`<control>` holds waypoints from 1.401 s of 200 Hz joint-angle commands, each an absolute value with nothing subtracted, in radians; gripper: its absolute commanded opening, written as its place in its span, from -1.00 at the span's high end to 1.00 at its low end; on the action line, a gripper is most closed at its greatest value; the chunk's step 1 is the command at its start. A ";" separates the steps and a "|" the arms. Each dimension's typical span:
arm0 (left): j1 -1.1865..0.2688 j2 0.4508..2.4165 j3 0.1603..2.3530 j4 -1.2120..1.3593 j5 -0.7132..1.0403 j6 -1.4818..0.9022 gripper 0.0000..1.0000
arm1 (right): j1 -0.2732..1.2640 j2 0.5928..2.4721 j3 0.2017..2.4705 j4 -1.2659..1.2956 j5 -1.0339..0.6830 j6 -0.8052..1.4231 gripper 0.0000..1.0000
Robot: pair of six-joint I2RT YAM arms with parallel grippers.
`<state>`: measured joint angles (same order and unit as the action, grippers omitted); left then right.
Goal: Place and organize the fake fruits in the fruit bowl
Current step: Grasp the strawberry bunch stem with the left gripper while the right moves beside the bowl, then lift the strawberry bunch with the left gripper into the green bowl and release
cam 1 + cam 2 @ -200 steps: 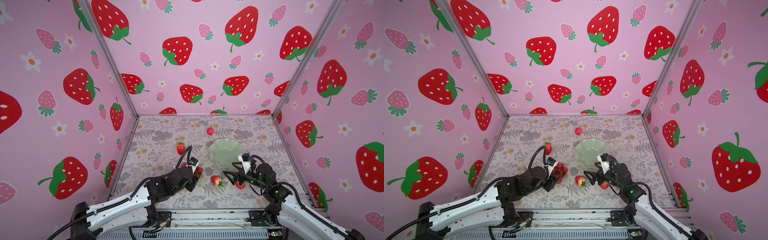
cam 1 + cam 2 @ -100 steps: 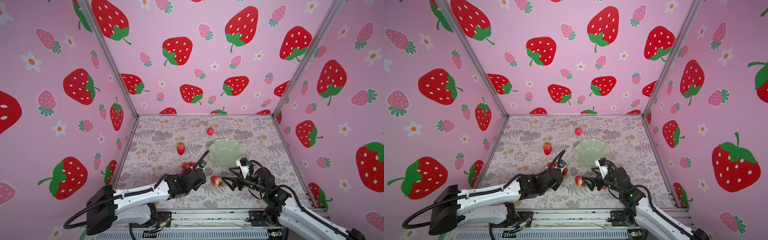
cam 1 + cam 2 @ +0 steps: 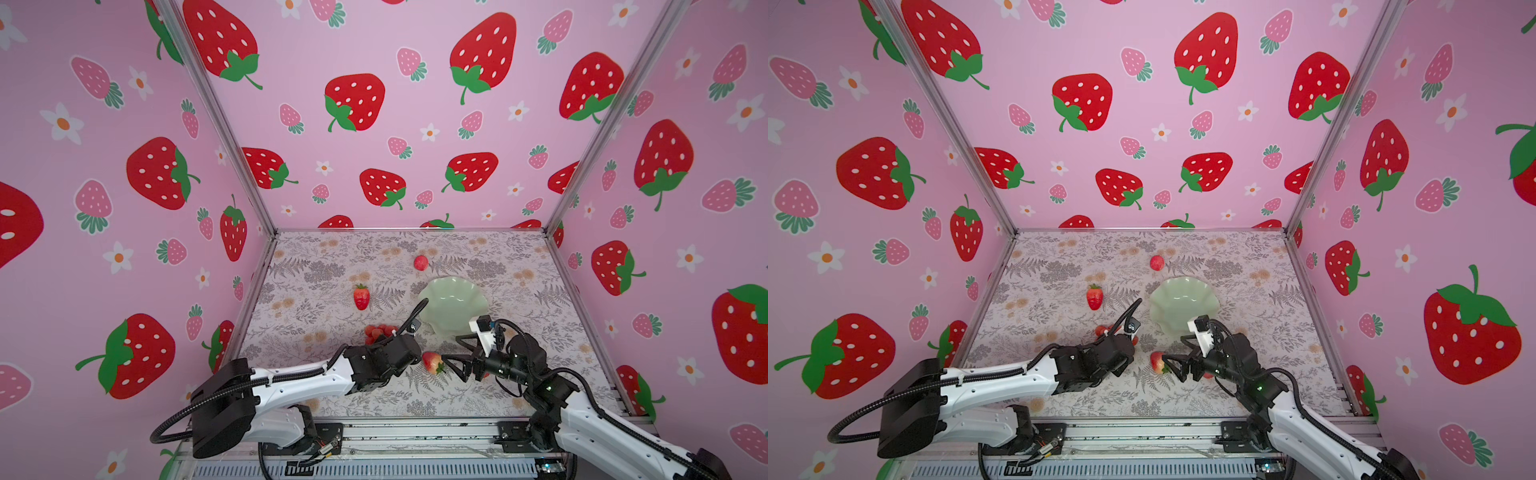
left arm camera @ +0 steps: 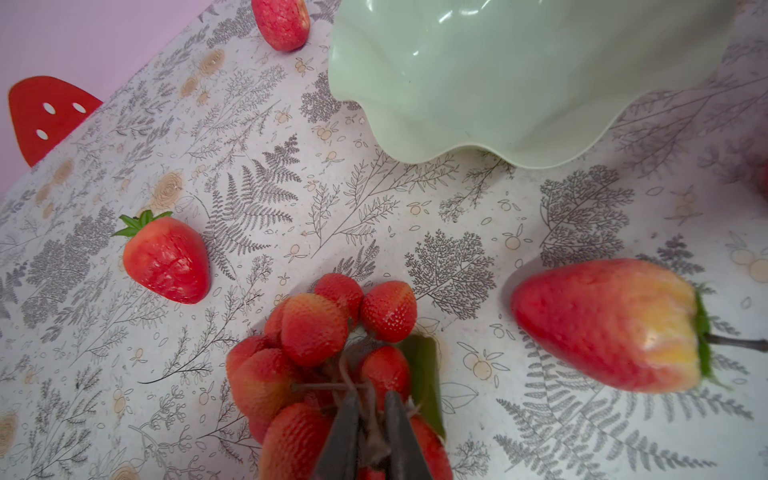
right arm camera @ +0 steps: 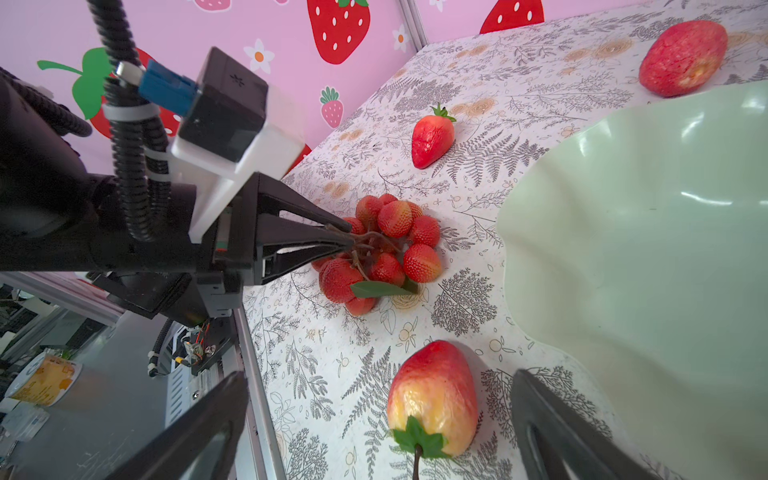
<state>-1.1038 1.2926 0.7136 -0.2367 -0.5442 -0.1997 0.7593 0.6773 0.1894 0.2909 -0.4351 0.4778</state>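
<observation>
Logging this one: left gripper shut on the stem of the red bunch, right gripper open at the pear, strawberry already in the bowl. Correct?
No. The strawberry is not in the bowl: the right wrist view shows it lying on the table, apart from the empty bowl. The rest holds: left gripper shut on the stem of the red bunch, right gripper open at the pear.

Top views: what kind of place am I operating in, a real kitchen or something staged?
Most likely a staged robot test booth, not a kitchen: strawberry-print wall panels on metal frame posts, a botanical-print tabletop, and a slotted rail along the front edge where the arms are mounted.
</observation>
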 commanded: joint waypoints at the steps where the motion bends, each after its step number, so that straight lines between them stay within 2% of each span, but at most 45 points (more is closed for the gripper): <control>1: -1.102 1.263 0.740 -0.243 -0.602 -0.209 0.81 | 0.764 0.678 0.202 0.314 -0.446 0.483 -0.99; 40: -1.101 1.182 0.738 -0.255 -0.636 -0.184 0.86 | 0.763 0.692 0.224 0.324 -0.435 0.482 -0.99; 43: -1.100 1.175 0.742 -0.258 -0.637 -0.181 0.94 | 0.763 0.692 0.230 0.317 -0.426 0.480 -0.99; 59: -1.100 1.149 0.778 -0.273 -0.628 -0.153 0.98 | 0.763 0.679 0.260 0.272 -0.344 0.495 -0.99; 84: -1.100 1.165 0.880 -0.294 -0.579 -0.089 0.99 | 0.730 0.685 0.332 0.107 -0.126 0.553 -0.99; 141: -1.098 1.360 1.147 -0.271 -0.481 0.051 0.98 | 0.591 0.549 0.405 -0.115 -0.143 0.656 -0.99; 183: -1.088 1.564 1.334 -0.226 -0.416 0.115 0.99 | 0.575 0.514 0.440 -0.289 -0.146 0.655 -0.99; 232: -1.076 1.791 1.548 -0.261 -0.407 0.143 0.99 | 0.575 0.394 0.406 -0.307 -0.198 0.646 -0.99; 280: -1.039 1.910 1.641 -0.276 -0.397 0.108 1.00 | 0.575 0.382 0.399 -0.311 -0.204 0.636 -0.99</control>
